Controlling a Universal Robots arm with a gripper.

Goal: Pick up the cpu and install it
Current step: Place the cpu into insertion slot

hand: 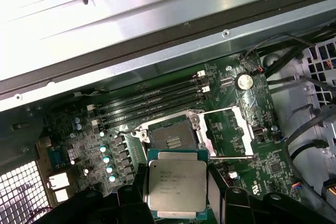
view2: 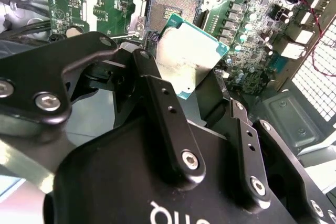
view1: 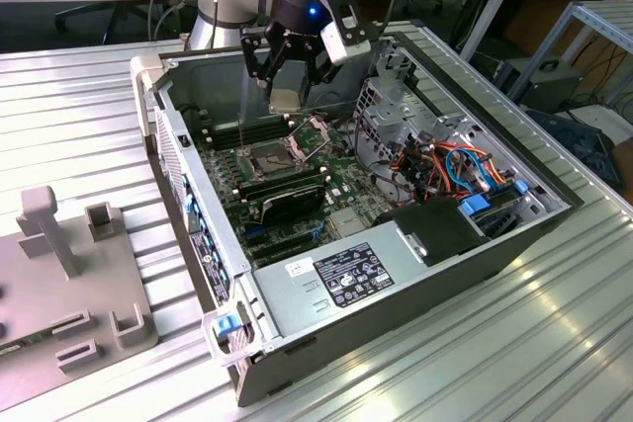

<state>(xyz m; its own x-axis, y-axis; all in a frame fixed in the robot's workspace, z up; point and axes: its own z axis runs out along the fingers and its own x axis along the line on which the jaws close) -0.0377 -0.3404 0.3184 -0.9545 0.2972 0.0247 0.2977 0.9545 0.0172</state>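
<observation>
The black claw point(view1: 289, 84) is clamped on the small square silvery cpu point(hand: 176, 186), holding it in the air just above the open dark motherboard socket point(hand: 172, 137) inside the grey metal computer case point(view1: 445, 284), toward its far end.

The cpu point(hand: 175, 184) in the hand point(view1: 289, 86), above the socket point(hand: 170, 137) on the motherboard point(hand: 273, 166) inside the case point(view1: 326, 338).

Socket point(hand: 173, 139) open above; raised frame point(hand: 206, 135), drive cage point(view1: 391, 106) beside.
</observation>
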